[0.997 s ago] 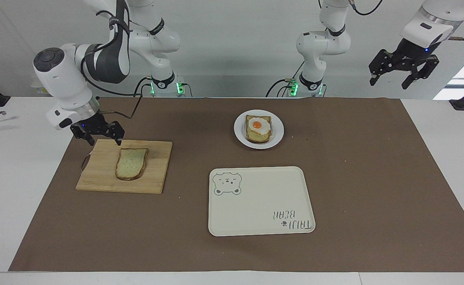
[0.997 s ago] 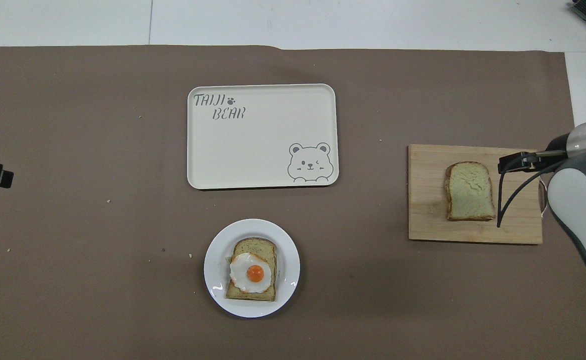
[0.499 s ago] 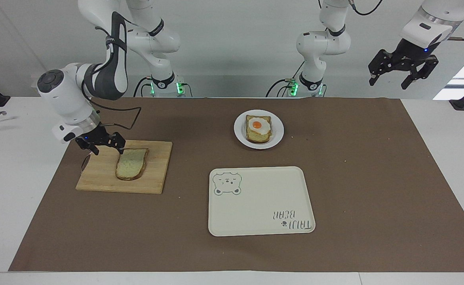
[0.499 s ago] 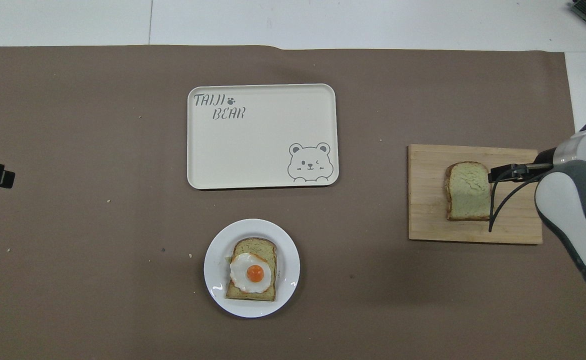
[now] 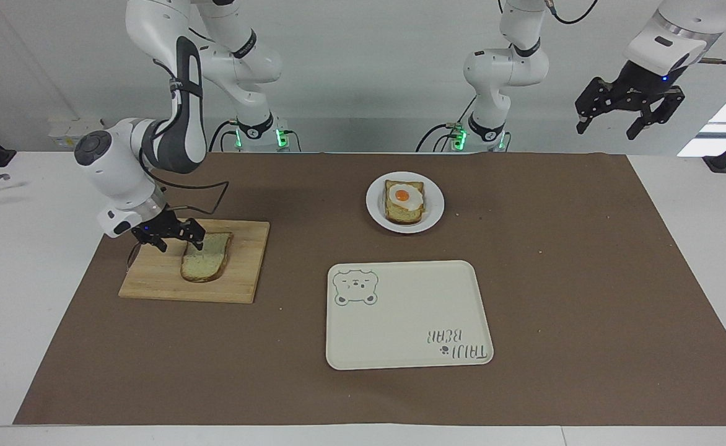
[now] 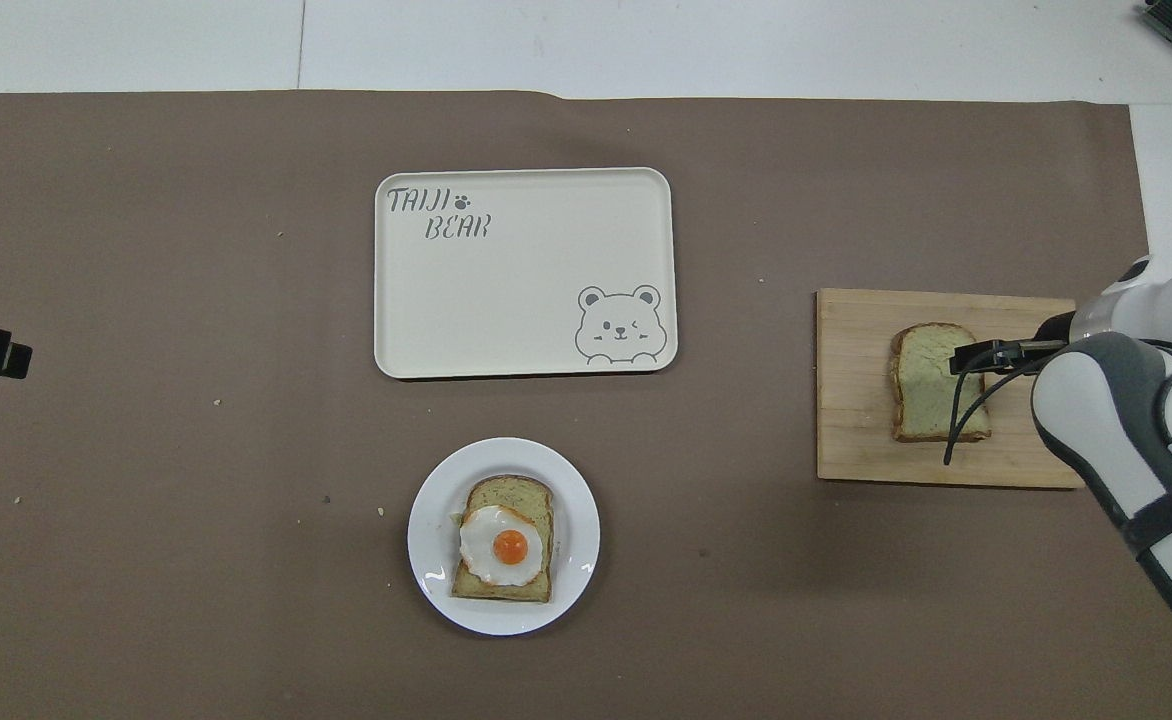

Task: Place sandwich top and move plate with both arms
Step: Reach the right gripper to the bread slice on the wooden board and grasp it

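The sandwich top [image 5: 209, 261], a plain pale slice with brown crust, lies flat on a wooden cutting board [image 5: 242, 272] toward the right arm's end of the table; it also shows in the overhead view [image 6: 931, 385]. My right gripper [image 5: 179, 244] is open and low over the board. One finger is over the slice's edge and the other over bare board. In the overhead view it [image 6: 976, 356] covers that edge. The white plate [image 5: 375, 214] holds a toast slice with a fried egg [image 5: 404, 201]. My left gripper [image 5: 607, 130] waits, open, high above the left arm's end of the table.
A cream rectangular tray with a bear drawing [image 5: 406, 310] lies farther from the robots than the plate, on the brown mat. The right arm's cable [image 6: 956, 430] hangs over the board [image 6: 856, 440]. Crumbs dot the mat.
My right gripper has come down almost straight over the slice's edge. The slice, plate and left arm have not moved.
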Controlling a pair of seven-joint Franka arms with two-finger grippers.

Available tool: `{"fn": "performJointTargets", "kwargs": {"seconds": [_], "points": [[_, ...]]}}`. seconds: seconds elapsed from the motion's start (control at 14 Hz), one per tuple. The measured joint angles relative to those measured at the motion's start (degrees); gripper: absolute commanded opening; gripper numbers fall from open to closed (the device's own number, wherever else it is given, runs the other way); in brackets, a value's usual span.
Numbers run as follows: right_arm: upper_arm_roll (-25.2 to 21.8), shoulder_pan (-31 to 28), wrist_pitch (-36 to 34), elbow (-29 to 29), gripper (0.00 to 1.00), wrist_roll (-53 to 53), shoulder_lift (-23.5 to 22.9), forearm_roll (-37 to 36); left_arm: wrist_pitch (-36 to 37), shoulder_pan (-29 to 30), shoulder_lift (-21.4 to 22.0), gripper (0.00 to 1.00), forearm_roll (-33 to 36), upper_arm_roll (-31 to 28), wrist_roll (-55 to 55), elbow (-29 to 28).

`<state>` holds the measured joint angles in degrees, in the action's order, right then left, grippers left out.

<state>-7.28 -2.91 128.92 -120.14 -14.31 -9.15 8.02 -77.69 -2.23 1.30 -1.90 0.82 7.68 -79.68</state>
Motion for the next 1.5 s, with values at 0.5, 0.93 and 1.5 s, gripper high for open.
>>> {"fn": "performJointTargets", "kwargs": {"seconds": [0.5, 0.93, 1.5], "points": [[-0.03, -0.03, 3.79, -3.14, 1.00, -4.36, -1.13, 5.36, 0.02, -0.01, 0.03, 1.00, 0.00, 0.00, 0.00, -0.03], [-0.07, -0.56, 4.33, -3.16, 0.92, -6.69, -1.25, 5.42, 0.02, 0.00, 0.04, 1.00, 0.00, -0.13, 0.00, -0.06], [-0.10, -0.75, 4.39, -3.72, 0.70, -8.14, -1.82, 8.91, 0.04, -0.01, 0.05, 1.00, 0.00, -0.06, -0.01, -0.06]]}}
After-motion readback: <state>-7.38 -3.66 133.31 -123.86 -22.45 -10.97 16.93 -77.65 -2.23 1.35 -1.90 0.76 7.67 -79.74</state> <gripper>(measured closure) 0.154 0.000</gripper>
